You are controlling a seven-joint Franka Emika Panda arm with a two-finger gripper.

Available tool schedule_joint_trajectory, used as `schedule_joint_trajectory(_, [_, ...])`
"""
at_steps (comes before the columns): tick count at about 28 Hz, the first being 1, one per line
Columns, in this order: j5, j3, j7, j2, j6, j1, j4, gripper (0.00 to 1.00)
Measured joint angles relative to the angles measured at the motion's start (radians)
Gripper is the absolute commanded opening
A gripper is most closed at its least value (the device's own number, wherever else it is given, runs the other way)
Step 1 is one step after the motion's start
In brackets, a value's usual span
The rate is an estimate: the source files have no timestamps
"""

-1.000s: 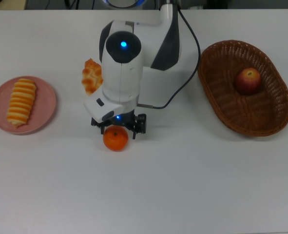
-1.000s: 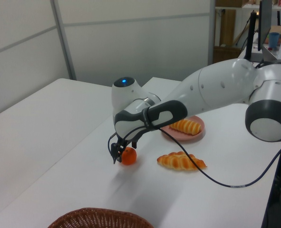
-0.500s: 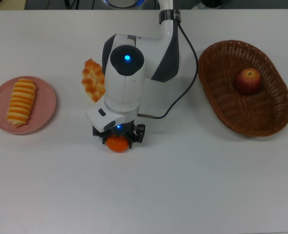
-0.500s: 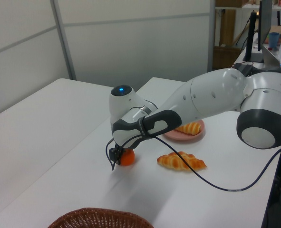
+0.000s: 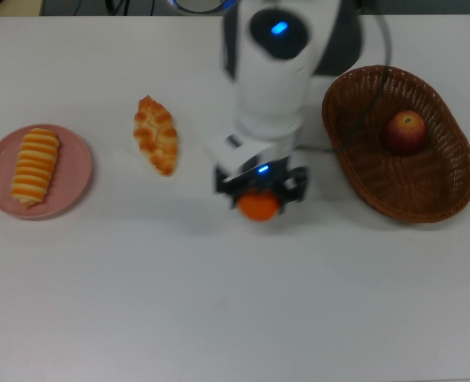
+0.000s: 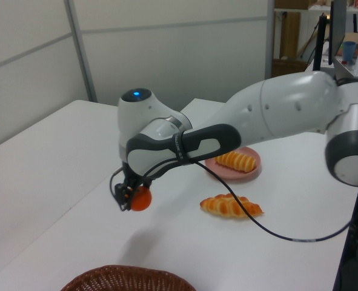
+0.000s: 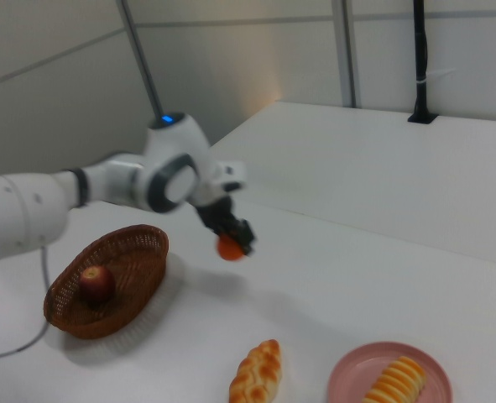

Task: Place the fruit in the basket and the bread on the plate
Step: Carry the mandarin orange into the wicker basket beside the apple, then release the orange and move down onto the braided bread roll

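Gripper (image 5: 259,189) pinches the mandarin (image 5: 258,206) between its two dark fingers, and the fruit hangs clear of the white table (image 5: 235,310), its shadow lying apart from it in the left view. In the top view it sits between the brown roll (image 5: 157,134) on the top view's left and the basket (image 5: 399,143) on the top view's right, nearer the basket, whose near rim is just beside the arm's white wrist. Nothing stands on the bare table between the mandarin and the basket.

A black cable (image 6: 269,227) trails from the arm and loops over the table just past the brown roll in the left view.

Inside the basket rests the apple (image 5: 405,131), dark red with a yellow patch, alone on the woven floor. On the pink plate (image 5: 75,171) at the top view's far left lies the striped roll (image 5: 35,166), lengthwise and within the rim.

The basket is oval brown wicker with a raised wall; the plate is round and shallow. The striped roll is ridged in pale yellow and orange bands; the brown roll is knobbly, pointed at both ends, and lies on the table well apart from the plate.
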Motion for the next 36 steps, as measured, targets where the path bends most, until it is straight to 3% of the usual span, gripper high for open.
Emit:
schedule_joint_trajectory(4, [0.000,0.000,0.048,-0.033,-0.046,0.084,0.000,0.00])
schedule_joint_trajectory(10, [0.000,0.006,0.104,-0.028,-0.058,0.163,-0.004,0.00])
schedule_joint_trajectory(17, [-0.028,0.075,0.181,-0.026,-0.096,0.223,-0.003,0.00])
schedule_joint_trajectory(18, [-0.035,0.084,0.195,-0.026,-0.096,0.232,-0.003,0.04])
schedule_joint_trajectory(19, [-0.042,0.092,0.208,-0.026,-0.096,0.242,-0.003,0.67])
schedule_joint_trajectory(20, [-0.049,0.103,0.230,-0.026,-0.096,0.253,-0.003,1.00])
schedule_joint_trajectory(26, [-0.078,0.129,0.297,-0.026,-0.096,0.268,-0.003,1.00])
schedule_joint_trajectory(36, [-0.119,0.129,0.320,-0.042,-0.127,0.260,0.004,1.00])
